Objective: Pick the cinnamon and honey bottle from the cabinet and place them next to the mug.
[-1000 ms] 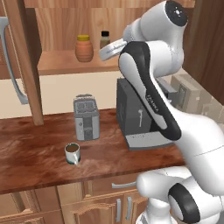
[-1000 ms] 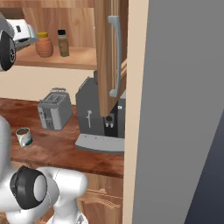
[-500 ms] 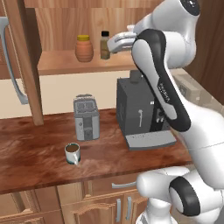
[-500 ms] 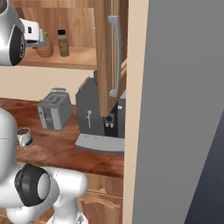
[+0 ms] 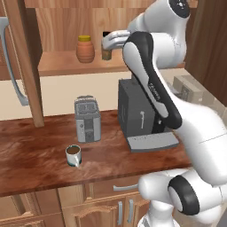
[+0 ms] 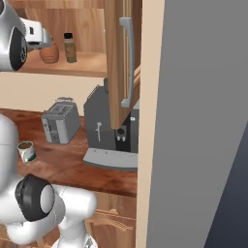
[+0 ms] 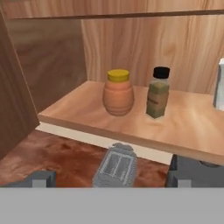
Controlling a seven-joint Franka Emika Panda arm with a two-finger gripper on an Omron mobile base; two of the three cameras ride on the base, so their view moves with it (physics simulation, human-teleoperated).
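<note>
The cinnamon (image 7: 158,92), a slim olive bottle with a black cap, stands on the cabinet (image 7: 183,127) shelf, right of the squat orange honey bottle (image 7: 118,92). My gripper (image 7: 111,178) is open and empty, level with the shelf and short of both bottles. From the left base view the gripper (image 5: 106,43) hides part of the cinnamon (image 5: 106,54), with the honey bottle (image 5: 85,48) to its left. In the right base view the gripper (image 6: 42,38) hangs before the honey bottle (image 6: 49,54), left of the cinnamon (image 6: 70,47). The mug (image 5: 73,155) sits on the counter below.
A grey toaster (image 5: 87,124) and a dark coffee machine (image 5: 139,116) stand on the wooden counter (image 5: 35,155) under the shelf. An open cabinet door (image 6: 118,63) with a grey handle juts out on the right. A white object (image 7: 220,85) stands at the shelf's right end.
The arm's elbow has swung upward and the hand has come closer to the bottles at shelf height. The bottles and the mug have not moved.
</note>
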